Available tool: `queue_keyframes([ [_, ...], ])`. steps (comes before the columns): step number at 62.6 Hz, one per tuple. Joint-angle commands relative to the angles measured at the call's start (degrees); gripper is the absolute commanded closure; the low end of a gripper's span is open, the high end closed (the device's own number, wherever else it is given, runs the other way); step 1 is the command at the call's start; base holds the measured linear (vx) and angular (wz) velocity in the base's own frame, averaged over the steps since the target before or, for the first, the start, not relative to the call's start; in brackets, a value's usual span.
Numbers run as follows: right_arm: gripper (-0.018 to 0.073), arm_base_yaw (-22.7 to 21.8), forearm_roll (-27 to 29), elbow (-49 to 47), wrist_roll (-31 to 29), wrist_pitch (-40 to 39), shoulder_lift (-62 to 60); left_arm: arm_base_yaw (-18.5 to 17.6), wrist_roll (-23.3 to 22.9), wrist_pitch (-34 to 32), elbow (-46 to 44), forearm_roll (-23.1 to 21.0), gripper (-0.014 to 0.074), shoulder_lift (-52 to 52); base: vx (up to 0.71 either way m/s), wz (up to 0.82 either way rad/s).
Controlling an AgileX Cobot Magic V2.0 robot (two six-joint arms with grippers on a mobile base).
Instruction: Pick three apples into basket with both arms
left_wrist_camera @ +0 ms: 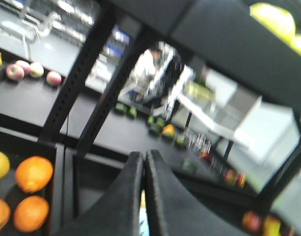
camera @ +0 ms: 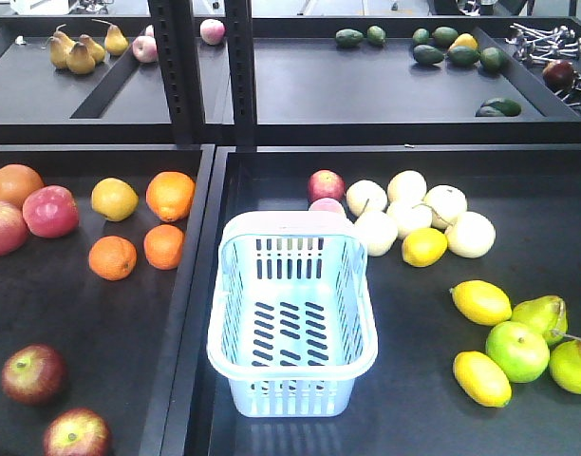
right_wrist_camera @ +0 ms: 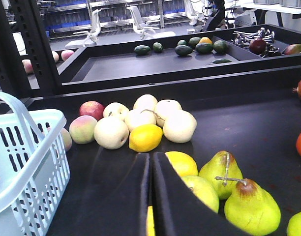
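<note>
Two dark apples near the front edge of the left surface (camera: 101,323): first dark apple (camera: 32,373) a little in from the left edge, second dark apple (camera: 75,435) just in front of it and cut by the lower border of the front view, close but not touching. Far off on the rear surface (camera: 300,85), by its right edge, third dark apple (camera: 558,74), next to a heap of metal parts (camera: 542,40). Farther back on the left surface, pink apples (camera: 50,211) by the left edge and oranges (camera: 170,195) toward the right edge.

Upright on the right surface (camera: 414,399), hard by its left edge and toward the front, basket (camera: 290,313), long side running front to back, slotted bottom showing all over. Behind it and to its right, a cluster of pale round fruit (camera: 404,214). Toward the right edge, lemons (camera: 480,302), pears (camera: 542,318) and a green apple (camera: 516,350), bunched together.

At the left end effector (left_wrist_camera: 143,156), fingers pressed together to a hairline slit, nothing gripped; view blurred, oranges low on its left side, a black post (left_wrist_camera: 76,83) beyond. At the right end effector (right_wrist_camera: 150,157), likewise closed to a thin gap, nothing gripped; hangs low over the right surface, basket off to its left, a lemon and pears just right of the fingers, pale round fruit ahead.
</note>
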Motion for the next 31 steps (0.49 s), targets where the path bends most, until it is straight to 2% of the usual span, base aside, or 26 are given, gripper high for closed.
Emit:
queue_keyframes([
  [1,0.0564,-0.01,-0.35,0.79,-0.59,-4.47,-0.74,-0.06,6.7,3.46,-5.85,-1.42,0.0603,6.03,0.0,0.0],
  [5,0.0564,-0.01,-0.35,0.79,-0.59,-4.47,-0.74,-0.06,10.93,7.94,-8.66,-3.34,0.0602,9.44,0.0,0.0],
  [10,0.0564,-0.01,-0.35,0.79,-0.59,-4.47,-0.74,-0.06,18.52,12.62,-12.07,-6.64,0.0596,13.76,0.0,0.0],
  [19,0.0564,-0.01,-0.35,0.79,-0.59,-4.47,-0.74,-0.06,29.16,16.88,-16.62,-13.3,0.0564,20.39,0.0,0.0],
  [24,0.0564,-0.01,-0.35,0.79,-0.59,-4.47,-0.74,-0.06,33.77,18.62,-18.8,-14.64,0.0526,23.8,0.0,0.0],
  [31,0.0564,-0.01,-0.35,0.79,-0.59,-4.47,-0.74,-0.06,37.81,21.55,-21.48,-16.09,0.043,28.99,0.0,0.0],
])
